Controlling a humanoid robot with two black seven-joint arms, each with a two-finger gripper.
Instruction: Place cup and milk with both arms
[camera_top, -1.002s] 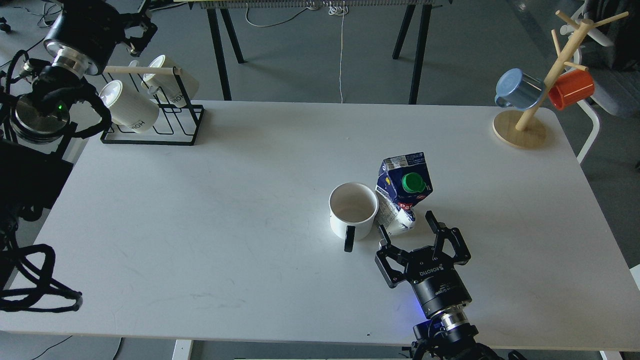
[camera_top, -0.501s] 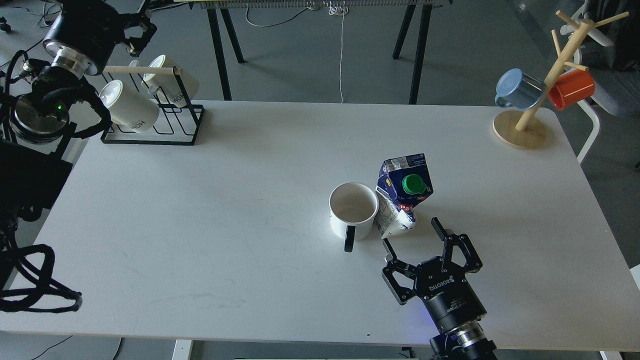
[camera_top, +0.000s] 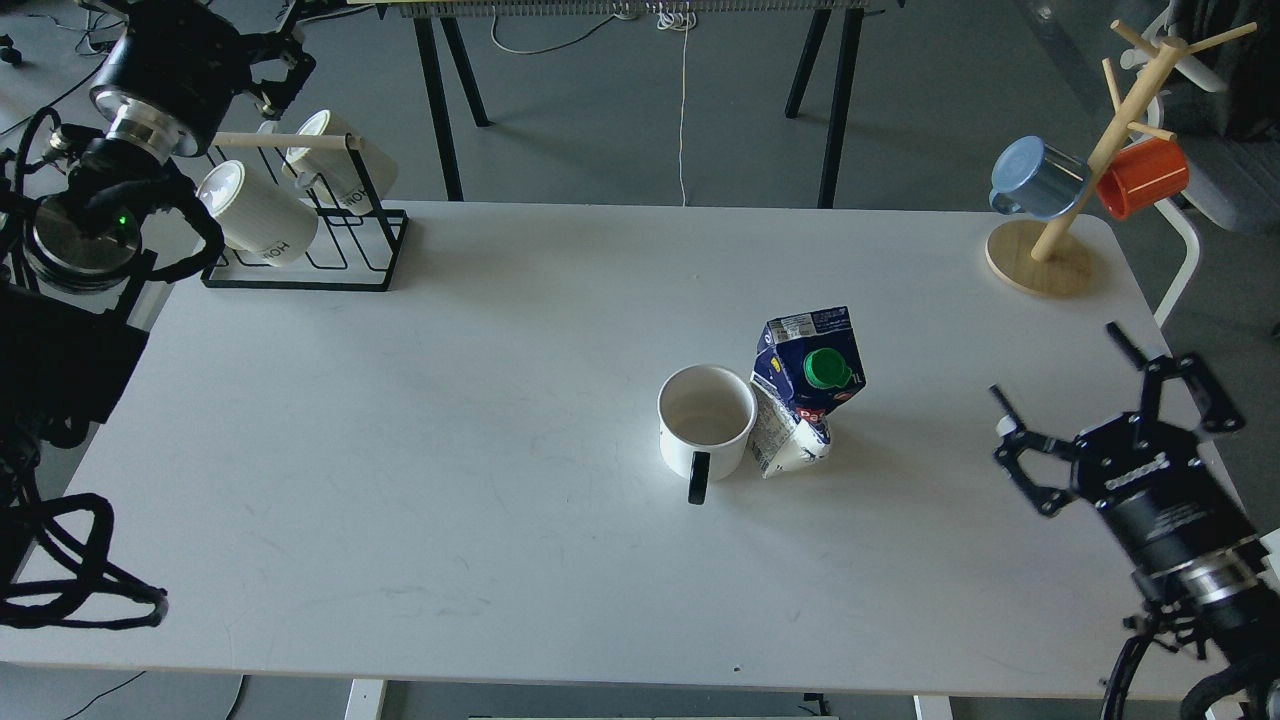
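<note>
A white cup (camera_top: 705, 418) with a black handle stands upright near the middle of the white table (camera_top: 400, 420), handle towards me. A dented blue and white milk carton (camera_top: 806, 385) with a green cap stands right beside it, touching its right side. My right gripper (camera_top: 1056, 362) is open and empty, well above the table near the right edge, well to the right of the carton. My left gripper (camera_top: 272, 58) is up at the far left, above the mug rack; it is dark and its fingers cannot be told apart.
A black wire rack (camera_top: 335, 250) with two white mugs (camera_top: 255, 213) stands at the back left corner. A wooden mug tree (camera_top: 1040, 255) with a blue mug (camera_top: 1035, 178) and an orange mug (camera_top: 1142, 176) stands at the back right.
My right gripper, open, has drawn back from just in front of the milk carton and swung far to the right. The cup and carton stay put. The left arm has barely moved.
</note>
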